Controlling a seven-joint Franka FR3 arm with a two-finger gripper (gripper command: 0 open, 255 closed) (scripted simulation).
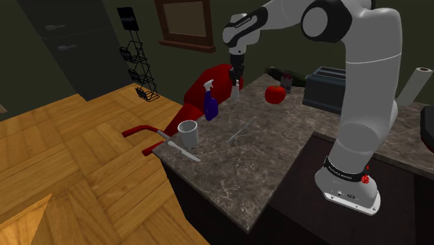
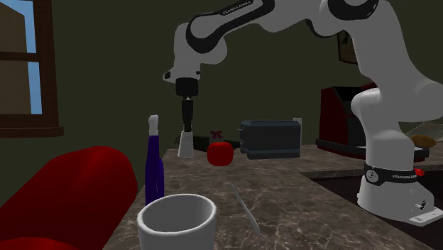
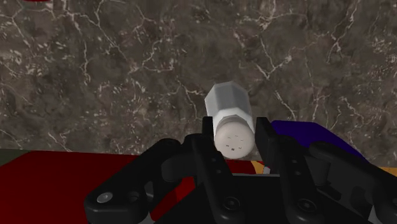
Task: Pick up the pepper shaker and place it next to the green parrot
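Note:
The pepper shaker (image 3: 229, 108) is a small white faceted bottle with a dotted cap. My black gripper (image 3: 235, 129) is shut on its cap end, one finger (image 3: 207, 137) on each side. In the shoulder view the gripper (image 1: 237, 75) points straight down at the counter's left edge, with the shaker (image 1: 236, 91) under it. The second exterior view shows the gripper (image 2: 187, 119) above the shaker (image 2: 185, 144), whose base is at or just above the countertop. A dark object with a red spot (image 2: 216, 136) lies behind a red round thing (image 2: 221, 153).
On the marbled counter (image 1: 264, 153) stand a blue spray bottle (image 1: 210, 101), a white mug (image 1: 188, 133), the red round thing (image 1: 276, 94) and a dark toaster (image 1: 327, 85). A thin rod (image 1: 240, 131) lies mid-counter. A red seat (image 1: 207, 80) sits beyond the left edge.

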